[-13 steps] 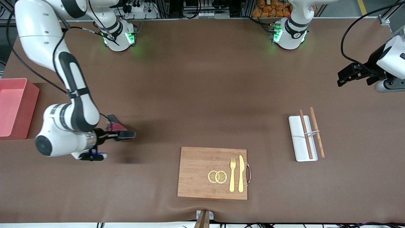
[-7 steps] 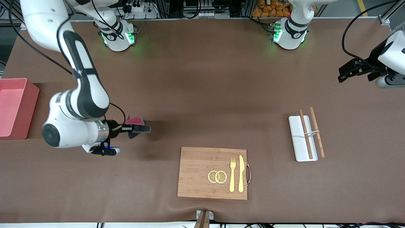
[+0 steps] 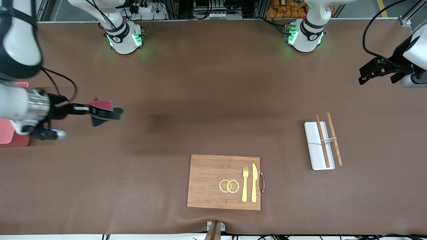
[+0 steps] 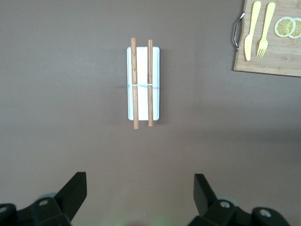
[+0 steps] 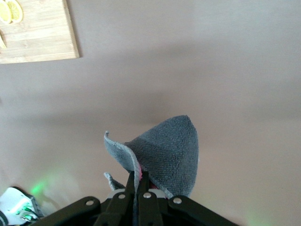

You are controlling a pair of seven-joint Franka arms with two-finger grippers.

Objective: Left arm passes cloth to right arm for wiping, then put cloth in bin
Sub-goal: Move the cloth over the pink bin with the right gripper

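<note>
cloth [image 3: 101, 108] pinched, perhaps drooping tableward

Grey and crimson cloth [image 3: 100, 106], pink bin [image 3: 10, 136], white tray [image 3: 315, 156], brown table [image 3: 200, 100]

Robotics lab. Two white arm bases with green status lights [image 3: 125, 38] bolted along edge of brown-covered surface [image 3: 213, 100]. Loose black cables [image 3: 370, 36], aluminium framing, power strips past that edge. Staged props: wooden board [image 3: 213, 181] with fake lemon slices [image 3: 229, 186], golden fork [image 3: 245, 184], knife [image 3: 254, 182].
</note>
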